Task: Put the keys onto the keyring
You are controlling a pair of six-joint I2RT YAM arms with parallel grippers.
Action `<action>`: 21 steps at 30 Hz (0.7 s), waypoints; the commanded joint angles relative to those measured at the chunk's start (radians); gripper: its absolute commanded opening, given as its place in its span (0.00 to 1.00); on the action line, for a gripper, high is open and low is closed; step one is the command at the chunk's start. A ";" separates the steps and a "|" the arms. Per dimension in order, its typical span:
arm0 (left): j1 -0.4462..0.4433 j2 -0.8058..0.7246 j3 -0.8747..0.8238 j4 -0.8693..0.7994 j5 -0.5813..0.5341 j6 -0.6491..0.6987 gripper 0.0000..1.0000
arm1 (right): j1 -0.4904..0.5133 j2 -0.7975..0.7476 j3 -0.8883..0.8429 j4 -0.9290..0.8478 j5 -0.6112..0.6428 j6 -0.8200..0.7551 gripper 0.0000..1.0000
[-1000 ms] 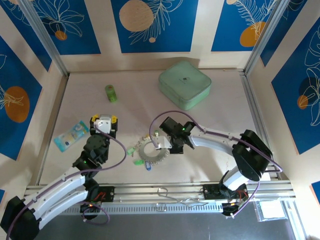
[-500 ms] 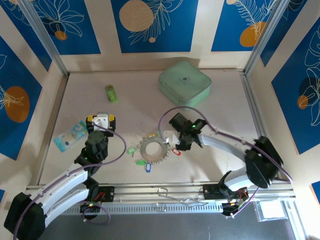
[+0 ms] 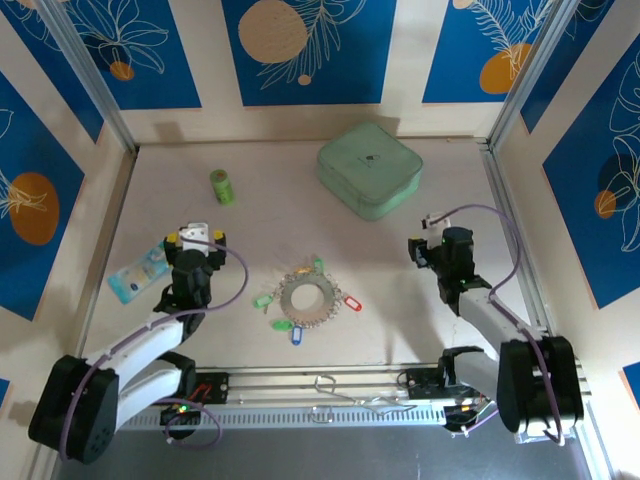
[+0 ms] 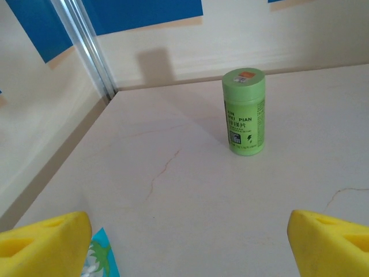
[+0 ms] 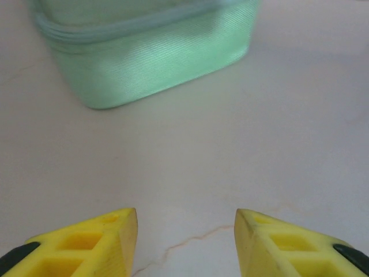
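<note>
Keyring (image 3: 308, 297): I see it lying flat on the table (image 3: 400, 320), between my two arms and well apart from both.
Keys: their tags fan out round the ring's rim, red tag (image 3: 351, 304) right, blue tag (image 3: 296, 335) toward me, pale green tag (image 3: 262, 300) left. I cannot tell whether they are threaded on.
Left claw (image 4: 187, 234): spread wide with nothing in it. Its yellow pads (image 4: 46, 236) stand far apart over bare table, facing the upright green cylinder (image 4: 244, 112).
Right claw (image 5: 185, 231): parted and empty, pointed at the green box (image 5: 144, 52).
Blue packet (image 3: 142, 270): just beside my left claw.
</note>
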State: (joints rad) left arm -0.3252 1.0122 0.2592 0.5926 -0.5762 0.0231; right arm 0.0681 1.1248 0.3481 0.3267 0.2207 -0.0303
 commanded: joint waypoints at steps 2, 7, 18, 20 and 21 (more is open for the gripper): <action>0.060 0.084 0.012 0.100 0.089 -0.022 0.88 | -0.032 0.127 -0.039 0.388 -0.038 0.068 0.49; 0.120 0.207 0.002 0.214 0.138 -0.031 0.88 | -0.039 0.208 0.005 0.417 -0.184 0.060 0.48; 0.233 0.537 -0.010 0.568 0.344 -0.016 0.89 | -0.081 0.396 0.050 0.512 -0.234 0.105 0.49; 0.232 0.565 -0.018 0.620 0.348 -0.007 0.89 | -0.090 0.396 0.067 0.479 -0.241 0.118 0.49; 0.233 0.525 -0.006 0.523 0.329 -0.021 0.95 | -0.095 0.401 0.066 0.488 -0.248 0.122 0.49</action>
State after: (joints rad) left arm -0.1028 1.5673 0.2577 1.0523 -0.2844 0.0086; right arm -0.0135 1.5261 0.3897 0.8200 0.0093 0.0597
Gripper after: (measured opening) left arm 0.950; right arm 0.488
